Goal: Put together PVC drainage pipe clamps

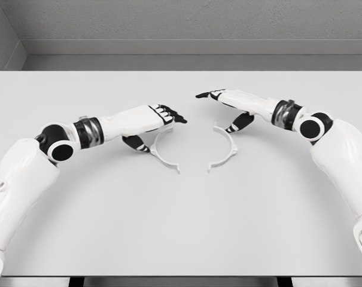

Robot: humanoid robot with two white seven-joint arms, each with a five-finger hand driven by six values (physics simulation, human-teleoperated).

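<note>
Two white half-ring clamp pieces lie on the table near its middle. The left clamp half curves open toward the right, and the right clamp half curves open toward the left; a gap separates them. My left hand hovers over the upper end of the left half, fingers stretched out flat and thumb hanging down beside the piece. Over the upper end of the right half floats my right hand, fingers extended toward the left, thumb pointing down near the ring. Neither hand holds anything.
The grey tabletop extends widely around both pieces. A grey wall rises behind the table's far edge.
</note>
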